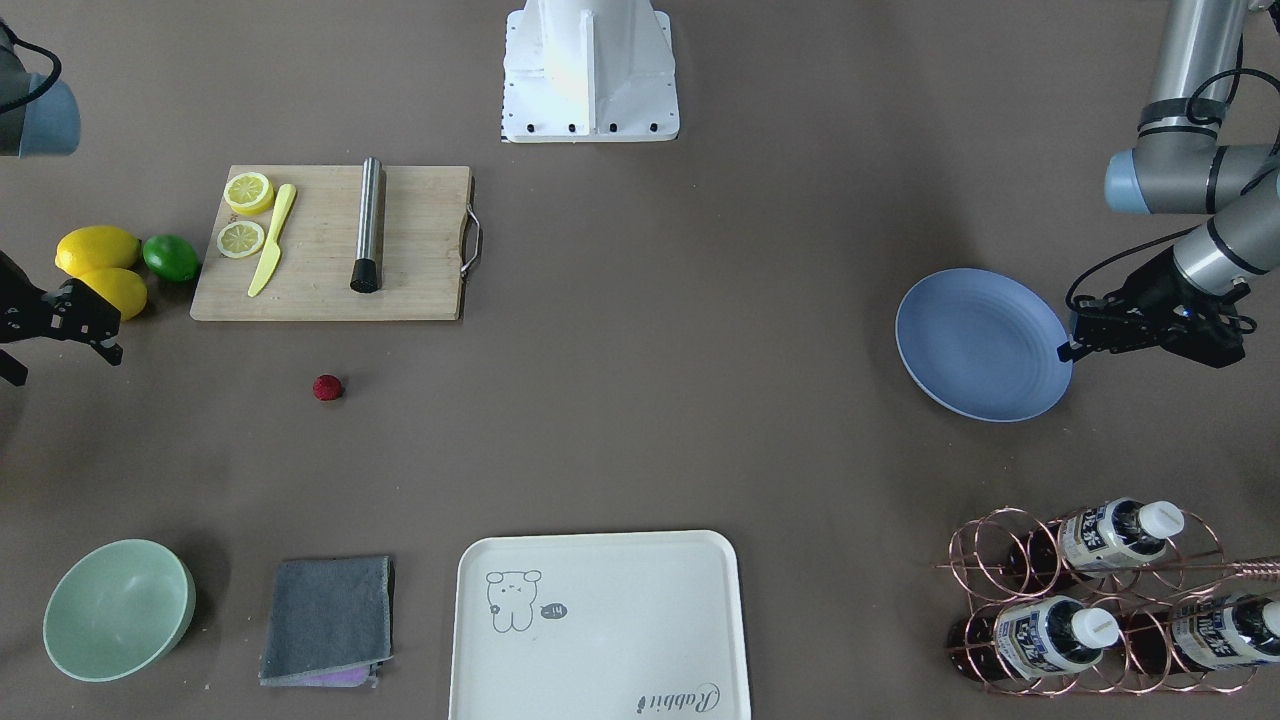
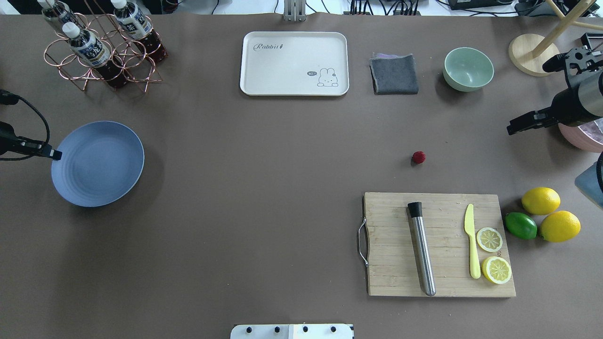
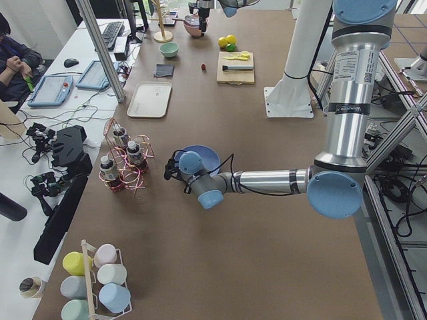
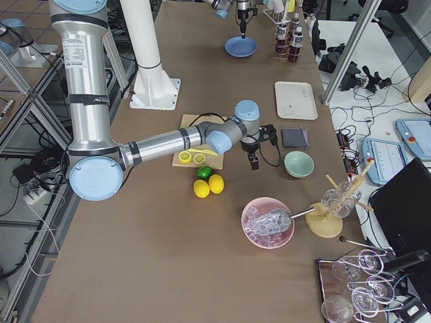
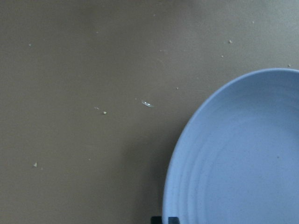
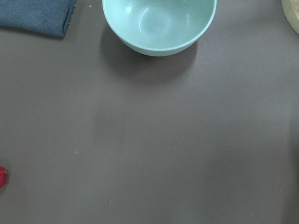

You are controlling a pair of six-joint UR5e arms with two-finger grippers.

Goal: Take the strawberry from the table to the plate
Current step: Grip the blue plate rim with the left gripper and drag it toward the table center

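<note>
white side desk (image 3: 85, 41) with keyboard (image 3: 111, 33); aluminium frame post (image 3: 100, 47); tiled floor (image 4: 20, 101)

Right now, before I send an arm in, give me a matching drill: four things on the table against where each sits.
1 strawberry
2 plate
3 steel rod
4 lime

A on the cutting board
B next to the left gripper
C bare table, between board and cloth
D beside the lemons

Pairs: 1-C, 2-B, 3-A, 4-D.
</note>
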